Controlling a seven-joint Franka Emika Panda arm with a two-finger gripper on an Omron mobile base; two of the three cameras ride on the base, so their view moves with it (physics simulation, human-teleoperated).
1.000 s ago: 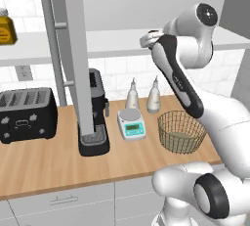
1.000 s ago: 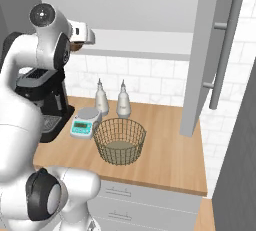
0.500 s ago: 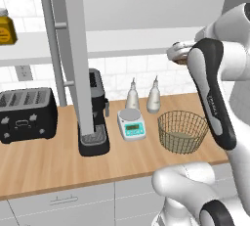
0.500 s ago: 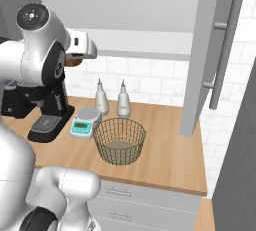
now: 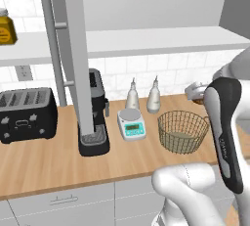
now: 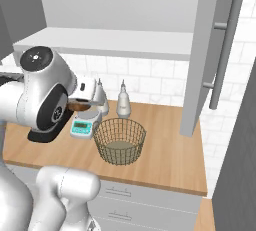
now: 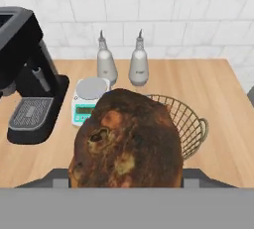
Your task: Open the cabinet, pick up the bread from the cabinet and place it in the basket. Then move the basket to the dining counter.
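A toaster (image 5: 25, 114), coffee machine (image 5: 93, 122), scale (image 5: 131, 124) and two bottles (image 5: 132, 95) line the worktop (image 5: 44, 161).

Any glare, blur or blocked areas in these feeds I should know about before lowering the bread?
Hand view: the bread looms large, slightly soft, hiding part of the basket. Left base view: flat even light, no glare; the arm crowds the right edge. Right base view: sharp, basket casts only a faint shadow.

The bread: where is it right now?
The bread is held in the pincer, up in the air above the worktop, just short of the basket and to the right of the small scale.
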